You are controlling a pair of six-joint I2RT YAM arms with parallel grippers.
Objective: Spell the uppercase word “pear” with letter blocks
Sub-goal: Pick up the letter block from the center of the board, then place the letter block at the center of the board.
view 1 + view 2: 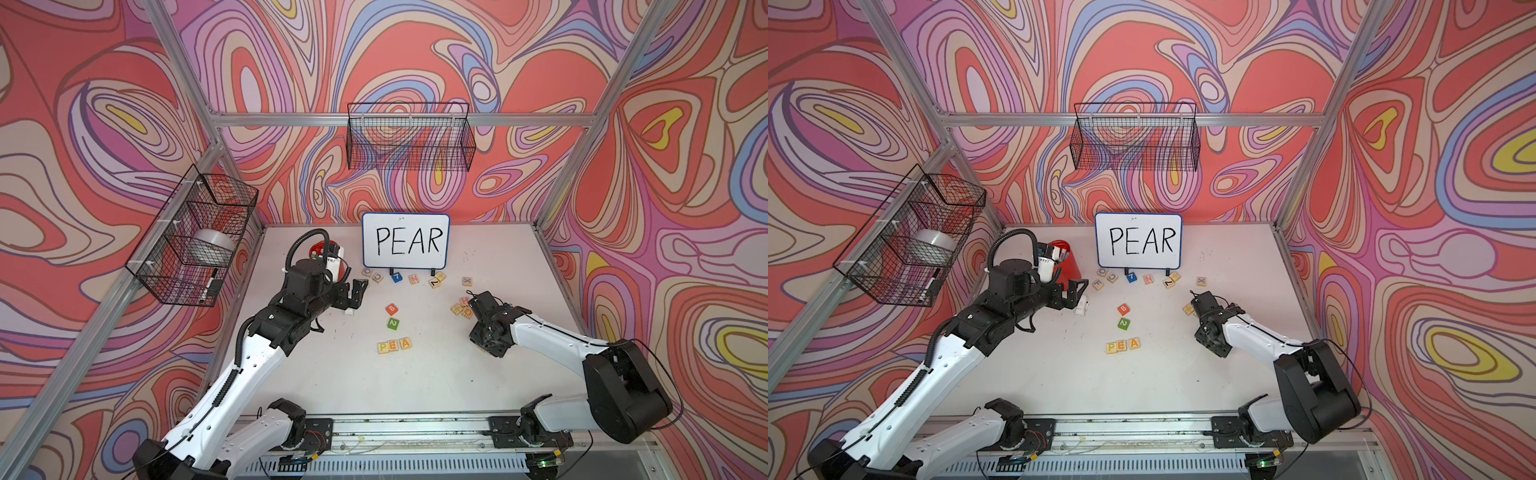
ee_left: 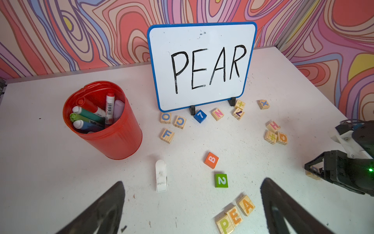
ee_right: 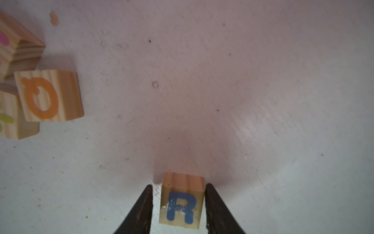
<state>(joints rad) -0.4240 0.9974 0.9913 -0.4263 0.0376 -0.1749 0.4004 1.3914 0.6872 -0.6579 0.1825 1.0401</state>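
Observation:
Three letter blocks lie side by side at the table's middle front, reading P (image 1: 382,347), E (image 1: 394,345), A (image 1: 405,343); the left wrist view shows the same row (image 2: 234,215). The R block (image 3: 182,202), pale wood with a blue letter, rests on the table between the fingers of my right gripper (image 3: 179,184). One finger touches its side and a thin gap shows at the other. In a top view the right gripper (image 1: 473,309) points down at the right. My left gripper (image 1: 357,293) hovers wide open and empty at the back left.
A whiteboard (image 1: 406,241) reading PEAR stands at the back. Loose blocks lie before it, and H and Q blocks (image 1: 459,307) sit by the right gripper. Orange B (image 1: 392,309) and green 2 (image 1: 393,323) cubes lie mid-table. A red marker cup (image 2: 105,125) and a white eraser (image 2: 161,176) are on the left.

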